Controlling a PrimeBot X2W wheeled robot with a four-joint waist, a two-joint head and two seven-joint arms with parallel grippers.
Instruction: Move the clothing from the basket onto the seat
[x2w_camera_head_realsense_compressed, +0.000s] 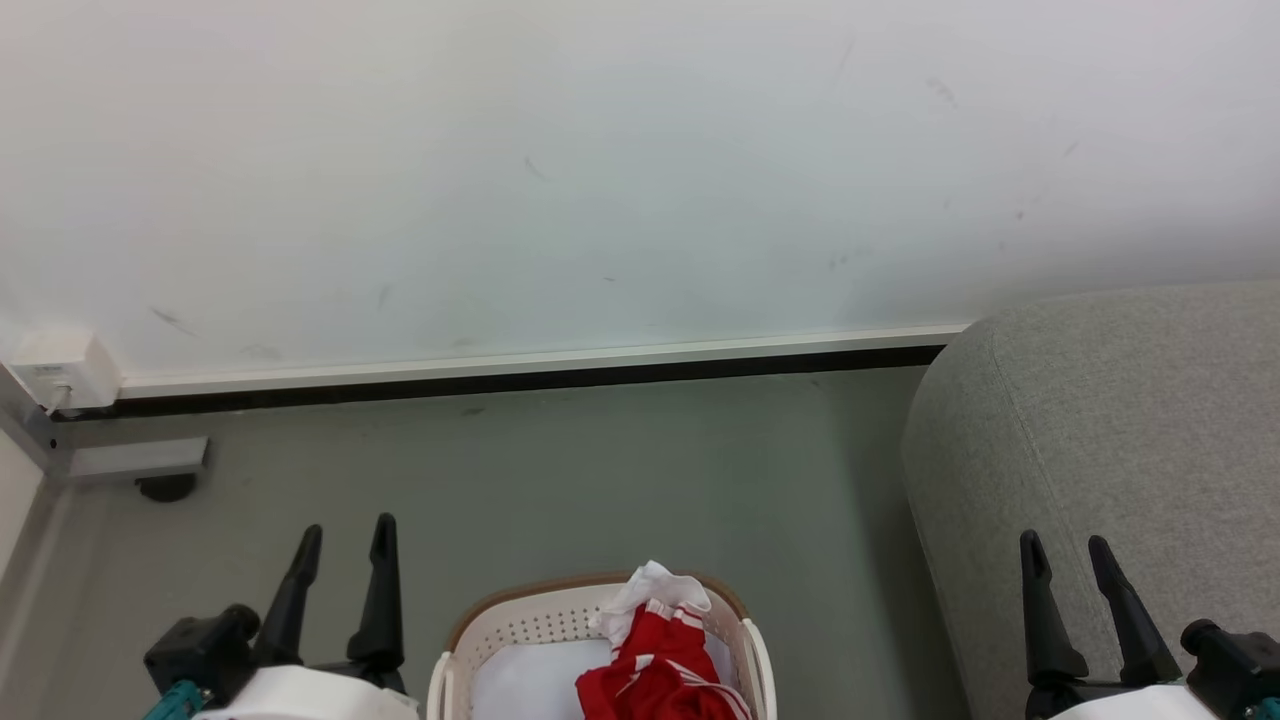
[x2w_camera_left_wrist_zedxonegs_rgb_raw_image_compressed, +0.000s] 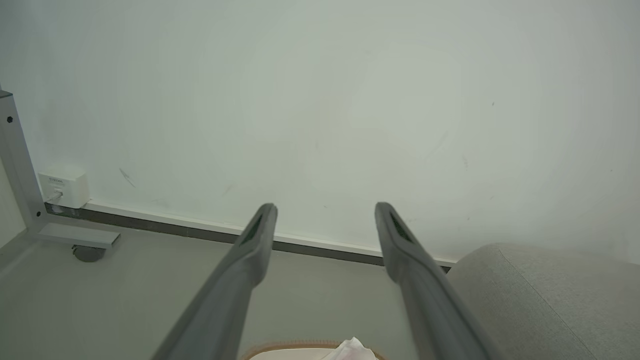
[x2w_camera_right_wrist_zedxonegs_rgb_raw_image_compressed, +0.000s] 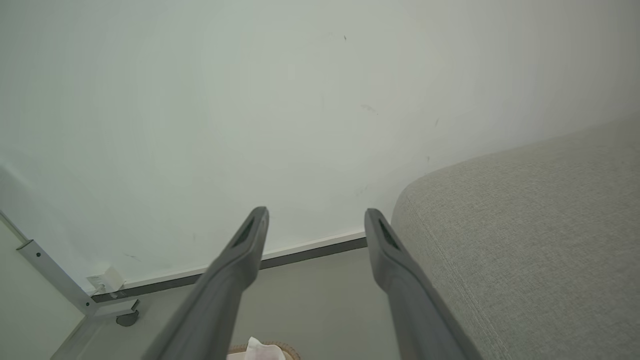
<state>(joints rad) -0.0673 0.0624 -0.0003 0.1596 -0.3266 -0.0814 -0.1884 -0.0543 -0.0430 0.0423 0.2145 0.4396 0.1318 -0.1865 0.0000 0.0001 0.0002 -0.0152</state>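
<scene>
**Status.** The left gripper (x2w_camera_head_realsense_compressed: 347, 528) and the right gripper (x2w_camera_head_realsense_compressed: 1064, 545) are both spread, with nothing between their fingers. They are raised at the lower corners of the head view. No transfer is under way.

**Location of task items.** The clothing (x2w_camera_head_realsense_compressed: 655, 670) lies inside the basket (x2w_camera_head_realsense_compressed: 520, 597), bunched towards the right side, with its white trim piled up against the far rim. The basket stands on the floor (x2w_camera_head_realsense_compressed: 600, 470) between the two grippers and is cut off by the bottom edge of the head view. A pale pad (x2w_camera_head_realsense_compressed: 520, 685) covers the basket bottom. The seat (x2w_camera_head_realsense_compressed: 1120, 440) stands to the right, apart from the basket, and carries no garment.

**Hazards.**
- Basket displacement: the basket looks light. Fabric catching on the rim or the perforated wall during a lift would probably drag or tip it.
- Wrong pick: a deep pinch may take up the pad along with the clothing.
- Poor visibility: much of the basket is out of frame, so the grasp point is uncertain.
- Release slip: the seat edge is rounded, so a garment released near it may slide to the floor.
- Contact: the right gripper is near the seat front and may brush the upholstery when swinging.

**Markings.** A white box (x2w_camera_head_realsense_compressed: 65, 370) on the wall (x2w_camera_head_realsense_compressed: 600, 150) bears a small label, too small to read. No brand is legible on the clothing or basket.
</scene>
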